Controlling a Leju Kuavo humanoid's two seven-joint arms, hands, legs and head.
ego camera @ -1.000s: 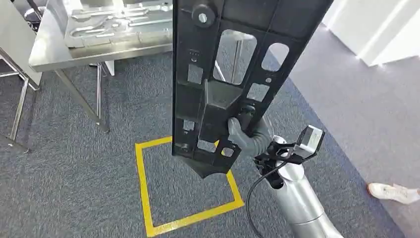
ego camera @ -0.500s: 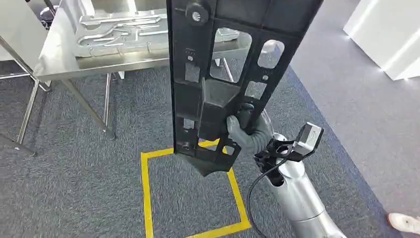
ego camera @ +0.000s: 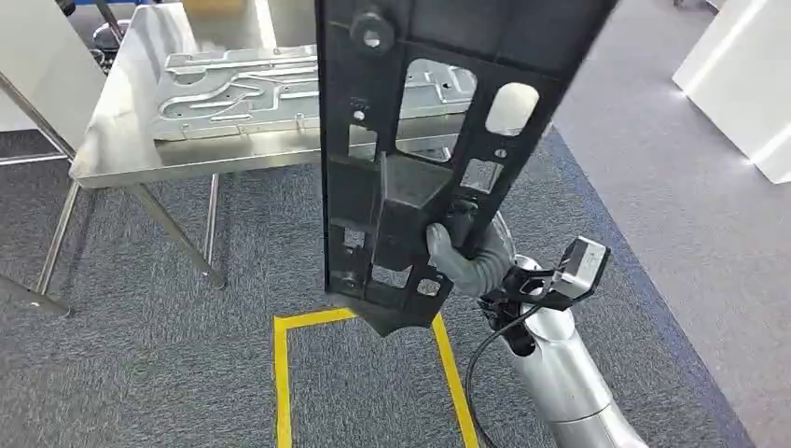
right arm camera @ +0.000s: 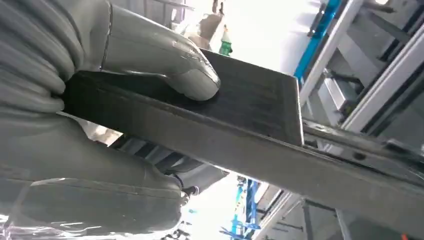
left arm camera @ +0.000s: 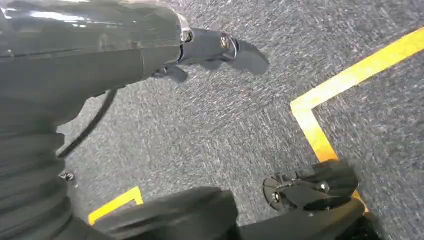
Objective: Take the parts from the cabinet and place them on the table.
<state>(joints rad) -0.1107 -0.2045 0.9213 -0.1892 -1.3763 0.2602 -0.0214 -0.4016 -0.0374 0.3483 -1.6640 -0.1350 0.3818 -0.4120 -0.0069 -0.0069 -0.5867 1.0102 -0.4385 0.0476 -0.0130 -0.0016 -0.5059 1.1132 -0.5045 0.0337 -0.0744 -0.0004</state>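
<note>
A long black plastic part [ego camera: 424, 140], flat and pierced with cut-outs, stood nearly upright through the centre of the head view, running off the top edge. The right hand [ego camera: 466, 247] gripped it low down, at centre right of the frame, fingers wrapped around a raised block on the part; in the right wrist view the grey thumb [right arm camera: 165, 60] pressed flat on the part's dark face with the fingers curled underneath, so the hand was closed firmly on it. The left hand [left arm camera: 220, 50] hung over the carpet in the left wrist view, its dark fingers apart and holding nothing. Behind the part, in the upper left of the head view, stood a steel table [ego camera: 121, 163] carrying a pressed metal panel [ego camera: 242, 89]. Below the part, yellow tape [ego camera: 280, 373] marked a square on the grey carpet. Over the last second the table had grown larger and slid down and toward the centre, and the tape had dropped toward the bottom edge, while hand and part kept the same place in the frame: the camera had moved, so the robot was judged to be walking toward the table with the part. Carrying seemed nearly done; setting it down had not begun. No brand, label or writing could be read.
</note>
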